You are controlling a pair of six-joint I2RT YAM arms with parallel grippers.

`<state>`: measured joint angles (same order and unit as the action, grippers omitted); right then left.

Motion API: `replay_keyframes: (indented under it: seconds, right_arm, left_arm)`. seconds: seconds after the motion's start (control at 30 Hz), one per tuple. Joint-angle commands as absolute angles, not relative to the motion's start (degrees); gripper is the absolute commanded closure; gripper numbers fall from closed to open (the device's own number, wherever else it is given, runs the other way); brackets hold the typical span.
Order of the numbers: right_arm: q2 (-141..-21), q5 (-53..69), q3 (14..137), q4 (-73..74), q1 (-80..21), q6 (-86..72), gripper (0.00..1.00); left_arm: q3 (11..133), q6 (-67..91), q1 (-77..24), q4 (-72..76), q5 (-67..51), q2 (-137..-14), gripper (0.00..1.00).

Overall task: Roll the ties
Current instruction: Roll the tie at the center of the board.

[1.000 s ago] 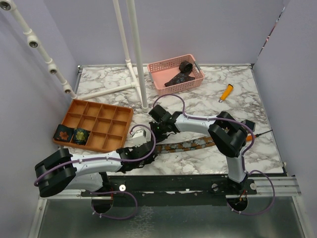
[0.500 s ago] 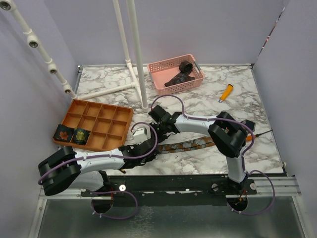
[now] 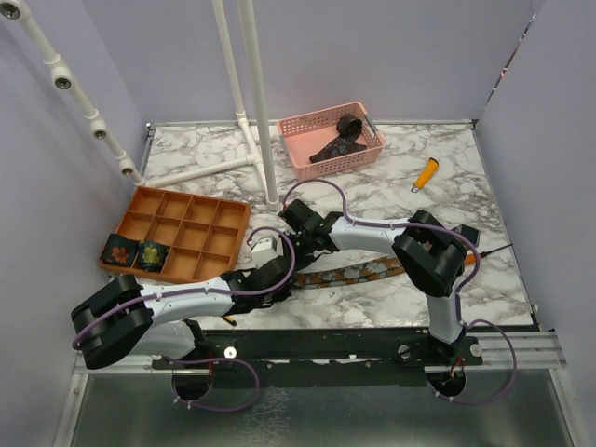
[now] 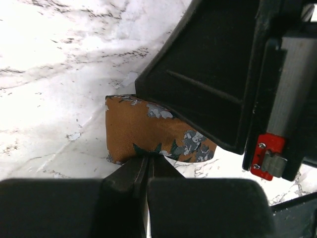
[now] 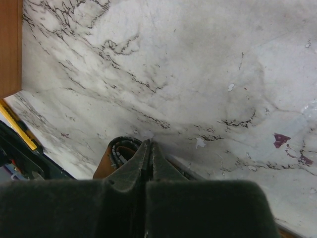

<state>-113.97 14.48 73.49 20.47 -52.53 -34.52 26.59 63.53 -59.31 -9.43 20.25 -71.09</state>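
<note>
Tie [image 3: 358, 272] lies along 9–3 o'clock, rolled end at 9. Left gripper [image 4: 147, 161] pinches its edge there. Right gripper [image 5: 147, 146], fingers pressed together, sits beside; free length trails toward 3.

Left pincer [image 4: 147, 161] has edged away from the desk's near edge toward the right pincer [image 5: 147, 144], which has closed fully beside the tie [image 4: 148, 131].

The left arm [image 3: 177, 300] stretches low from the lower left toward mid-frame, left fingers [image 4: 126, 181] pressed together. The right arm [image 3: 368, 233] folds back leftward from the lower right, right fingers [image 5: 131, 166] likewise closed.
</note>
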Motion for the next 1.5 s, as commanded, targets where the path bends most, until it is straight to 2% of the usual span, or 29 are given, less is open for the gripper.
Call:
replay_keyframes:
  seconds: [0.0,0.23,0.4,0.57,0.7,0.8,0.9,1.1,1.23,1.4,1.47]
  right_arm:
    - [-114.04,9.82,73.99,27.34,-52.70,-35.32,0.99]
    - [-111.48,6.55,78.82,29.52,-47.27,-36.42,0.97]
    - [-106.17,4.52,78.22,30.07,-44.69,-36.18,0.94]
    - [-95.84,13.96,67.19,19.62,-44.73,-35.38,0.91]
    - [-89.56,18.88,57.10,11.20,-45.81,-37.22,0.84]
    - [-87.82,19.49,52.93,7.88,-47.00,-38.00,0.80]
    - [-88.35,19.63,51.79,7.02,-48.11,-38.40,0.79]
    - [-89.15,19.58,50.64,5.41,-49.39,-39.17,0.78]
    - [-90.73,19.50,50.44,5.09,-49.74,-39.15,0.78]
    - [-93.25,18.49,49.53,3.69,-49.90,-39.96,0.78]
    - [-94.03,17.91,49.20,2.86,-49.87,-40.74,0.78]
  left_arm:
    - [26.04,60.55,-58.98,-8.45,15.33,-69.17,1.00]
    - [22.80,58.40,-58.98,-11.02,8.78,-60.42,1.00]
    - [25.04,54.61,-58.97,-17.57,7.52,-53.49,1.00]
    - [30.23,50.65,-58.13,-22.85,14.02,-47.46,1.00]
    - [33.76,48.47,-52.97,-23.12,16.68,-46.57,1.00]
    - [33.76,46.74,-46.76,-21.28,13.33,-48.90,1.00]
    - [32.11,46.57,-42.13,-17.79,7.38,-52.81,1.00]
    - [28.58,47.60,-39.20,-13.28,3.44,-54.72,0.85]
    - [26.02,47.90,-38.18,-11.78,1.43,-53.56,0.66]
    - [23.18,48.15,-37.66,-11.18,0.15,-52.46,0.36]
    - [22.50,48.48,-37.59,-11.01,0.06,-52.43,0.30]
